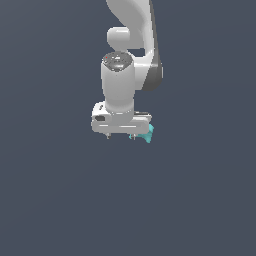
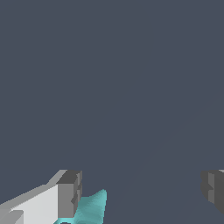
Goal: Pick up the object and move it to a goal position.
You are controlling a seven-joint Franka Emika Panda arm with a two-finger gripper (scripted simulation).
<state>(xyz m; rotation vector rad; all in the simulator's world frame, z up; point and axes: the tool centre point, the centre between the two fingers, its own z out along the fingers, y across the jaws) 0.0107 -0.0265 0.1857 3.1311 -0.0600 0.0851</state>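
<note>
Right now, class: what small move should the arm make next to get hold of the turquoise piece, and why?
Probably shift sideways to centre the piece before closing. In the wrist view the turquoise piece sits beside one of the fingers, with the gripper wide open, so closing now would likely only push the piece.

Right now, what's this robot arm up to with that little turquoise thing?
A white Franka arm has its tool lowered over a small turquoise object on a plain dark surface. The tool's jaws are spread wide. In the wrist view the object sits right beside one finger, with the other finger far off. Nothing is gripped yet, so the pickup has not happened. No goal marker is visible.
</note>
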